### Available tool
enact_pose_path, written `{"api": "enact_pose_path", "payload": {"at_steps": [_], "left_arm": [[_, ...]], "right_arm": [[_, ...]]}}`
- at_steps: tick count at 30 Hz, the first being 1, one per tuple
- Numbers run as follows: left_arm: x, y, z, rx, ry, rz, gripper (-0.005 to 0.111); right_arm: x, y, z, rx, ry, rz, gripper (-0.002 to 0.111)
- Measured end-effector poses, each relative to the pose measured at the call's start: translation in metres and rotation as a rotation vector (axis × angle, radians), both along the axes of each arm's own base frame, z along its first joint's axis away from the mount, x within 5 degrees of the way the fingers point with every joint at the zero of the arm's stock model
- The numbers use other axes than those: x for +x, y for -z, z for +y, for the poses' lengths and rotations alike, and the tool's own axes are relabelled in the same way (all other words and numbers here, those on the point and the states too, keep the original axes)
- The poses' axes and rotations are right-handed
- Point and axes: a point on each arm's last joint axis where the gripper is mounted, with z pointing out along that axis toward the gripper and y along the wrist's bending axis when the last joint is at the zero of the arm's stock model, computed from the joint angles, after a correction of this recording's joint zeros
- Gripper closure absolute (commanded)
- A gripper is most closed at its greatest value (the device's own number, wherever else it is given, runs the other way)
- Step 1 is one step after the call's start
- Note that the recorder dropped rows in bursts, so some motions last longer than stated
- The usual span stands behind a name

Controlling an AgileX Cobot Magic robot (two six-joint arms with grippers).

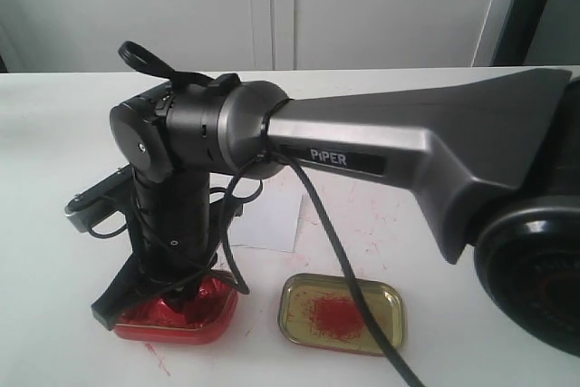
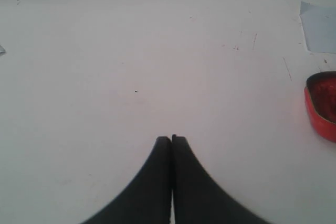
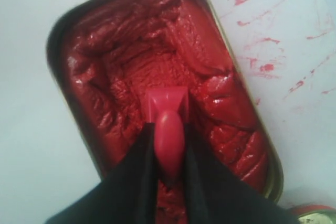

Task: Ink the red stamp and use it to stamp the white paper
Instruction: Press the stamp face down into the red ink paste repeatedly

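My right gripper [image 3: 169, 136] is shut on the knob of the red stamp [image 3: 167, 100]. The stamp's square block points down into the red tin [image 3: 59, 45] and sits at the surface of the lumpy red paste. In the exterior view the right arm stands over that tin [image 1: 213, 314] at the front left and hides the stamp. The white paper [image 1: 268, 220] lies just behind the tin; the left wrist view shows one corner of the white paper [image 2: 319, 27]. My left gripper [image 2: 171, 139] is shut and empty over bare tabletop, to the side of the red tin [image 2: 320, 108].
A gold oblong tin [image 1: 342, 313] with a red smear lies to the right of the red tin. Red ink flecks mark the white tabletop [image 3: 268, 66] around both tins. The right arm's long grey link [image 1: 399, 147] spans the scene, its black cable hanging across the gold tin.
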Motion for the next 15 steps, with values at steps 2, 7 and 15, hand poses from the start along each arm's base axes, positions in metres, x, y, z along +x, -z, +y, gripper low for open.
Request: {"api": "enact_pose_path", "payload": {"at_steps": [2,7,15], "left_arm": [[0.0,0.0,0.0,0.0,0.0,0.0,0.107],[0.0,0.0,0.0,0.0,0.0,0.0,0.107],[0.0,0.0,0.0,0.0,0.0,0.0,0.107]], "right_arm": [[0.0013,-0.0028,-0.0013,0.005,0.006,-0.003,0.108],[0.0018,-0.0106,-0.003,0.022,0.016,-0.008,0.108],[0.0069,-0.006,-0.0055,0.04,0.055,0.038,0.108]]}}
